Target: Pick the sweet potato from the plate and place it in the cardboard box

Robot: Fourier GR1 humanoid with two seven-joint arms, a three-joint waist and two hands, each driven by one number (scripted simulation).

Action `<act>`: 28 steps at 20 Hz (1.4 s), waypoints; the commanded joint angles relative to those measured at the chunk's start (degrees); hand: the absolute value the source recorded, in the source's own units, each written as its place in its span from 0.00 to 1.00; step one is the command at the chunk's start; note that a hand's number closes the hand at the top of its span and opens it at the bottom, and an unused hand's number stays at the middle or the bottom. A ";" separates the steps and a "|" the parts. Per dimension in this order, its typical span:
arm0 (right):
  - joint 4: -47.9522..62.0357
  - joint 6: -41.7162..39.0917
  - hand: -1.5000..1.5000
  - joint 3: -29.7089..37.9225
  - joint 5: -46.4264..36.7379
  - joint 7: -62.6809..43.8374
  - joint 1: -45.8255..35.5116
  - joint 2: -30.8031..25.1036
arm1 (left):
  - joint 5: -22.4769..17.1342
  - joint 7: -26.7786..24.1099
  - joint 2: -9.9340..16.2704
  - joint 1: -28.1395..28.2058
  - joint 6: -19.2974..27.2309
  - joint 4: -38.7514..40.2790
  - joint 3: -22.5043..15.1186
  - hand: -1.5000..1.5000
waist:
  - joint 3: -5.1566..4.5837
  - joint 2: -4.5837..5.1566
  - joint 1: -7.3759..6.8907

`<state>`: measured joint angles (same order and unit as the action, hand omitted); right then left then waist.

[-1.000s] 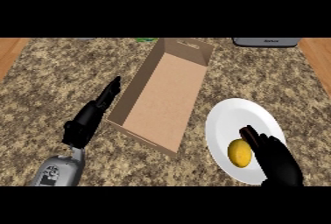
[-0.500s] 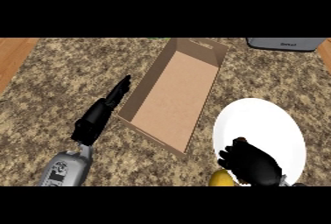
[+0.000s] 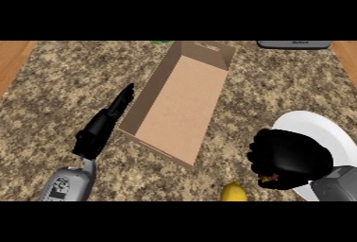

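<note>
Right hand was balled into a fist at the white plate's left rim, apparently empty, while the smooth yellow sweet potato lay just off the plate on the speckled counter. A good retry would probably mean opening the fingers and closing around its rounded middle. Left hand lay straight-fingered beside the long, open cardboard box.

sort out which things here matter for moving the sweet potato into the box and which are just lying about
For the job: sweet potato, at the view's lower edge on the counter; plate; cardboard box; right hand, curled; left hand, open beside the box.

Lying about: grey appliance at the top edge; green item, mostly hidden.
</note>
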<state>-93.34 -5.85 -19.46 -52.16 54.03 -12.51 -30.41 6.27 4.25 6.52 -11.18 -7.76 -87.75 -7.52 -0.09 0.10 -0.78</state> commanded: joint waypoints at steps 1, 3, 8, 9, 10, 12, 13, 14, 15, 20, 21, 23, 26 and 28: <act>-5.13 -8.67 1.00 7.00 11.22 6.19 -1.95 -4.47 | 1.38 0.11 -0.88 -0.79 1.46 0.66 0.00 0.50 | 0.06 -0.20 1.17; -7.46 -13.15 1.00 8.00 15.81 5.79 -3.92 -6.28 | 0.10 2.07 -0.78 -0.14 0.96 -0.42 0.71 0.50 | 0.05 -0.27 1.04; -8.09 -19.23 1.00 13.83 31.37 4.44 -4.14 -10.90 | 0.42 1.19 -1.37 1.09 0.58 -1.67 -0.59 0.50 | 0.06 -0.25 1.03; -9.40 -21.19 1.00 16.75 35.99 3.14 -3.92 -12.98 | -0.12 2.72 0.34 0.73 0.03 -3.38 0.86 0.50 | 0.06 -0.41 1.24; -8.95 -20.05 1.00 17.09 36.05 3.18 -2.98 -13.27 | -1.26 2.22 1.04 -0.62 -1.35 -1.32 2.13 0.50 | 0.07 -0.21 1.23; -6.35 -23.40 1.00 19.00 40.68 0.56 -4.74 -15.77 | 1.01 0.99 -0.77 -2.03 0.96 1.35 1.21 0.50 | 0.06 -0.08 1.18; -8.89 -25.38 1.00 18.28 43.13 -2.78 -4.37 -16.38 | -0.08 0.90 -0.14 -0.74 -0.16 0.17 1.52 0.50 | 0.03 -0.21 1.16; -9.62 -25.08 1.00 17.87 44.27 -7.31 -5.73 -15.09 | 0.40 -1.30 0.51 1.61 -0.86 -1.32 0.80 0.50 | 0.03 -0.23 0.74; -6.31 -26.31 1.00 18.50 45.76 -8.73 -10.11 -15.83 | 0.27 2.60 0.58 -1.57 -0.45 -1.28 1.77 0.50 | 0.04 -0.10 0.35; -6.64 -25.78 1.00 17.28 46.94 -19.94 -17.28 -12.57 | -0.14 0.29 0.61 0.96 -2.49 -1.29 1.50 0.50 | 0.04 -0.09 0.25; -4.75 -25.37 1.00 17.15 46.64 -20.97 -19.24 -11.32 | 2.13 -0.78 -1.22 1.08 -0.27 -0.39 0.04 0.50 | 0.05 -0.06 0.25; -5.11 -26.22 1.00 17.06 46.92 -25.52 -21.57 -9.98 | 0.37 2.21 -0.62 -0.22 -2.12 -1.68 0.99 0.50 | 0.05 -0.11 0.33; 0.48 -26.48 1.00 16.24 44.89 -24.03 -25.05 -6.75 | 1.12 2.37 -1.39 -3.27 -1.11 0.41 1.78 0.50 | 0.07 -0.05 0.38; -0.58 -27.32 1.00 14.32 47.31 -32.57 -29.30 -3.43 | 1.03 3.59 -1.55 -2.09 -1.46 -1.10 1.09 0.50 | 0.05 -0.12 0.26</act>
<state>-96.15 -30.77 -4.60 -6.26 26.75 -36.61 -37.24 6.57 5.33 6.07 -12.69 -9.70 -87.20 -5.49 -0.05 0.03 -0.51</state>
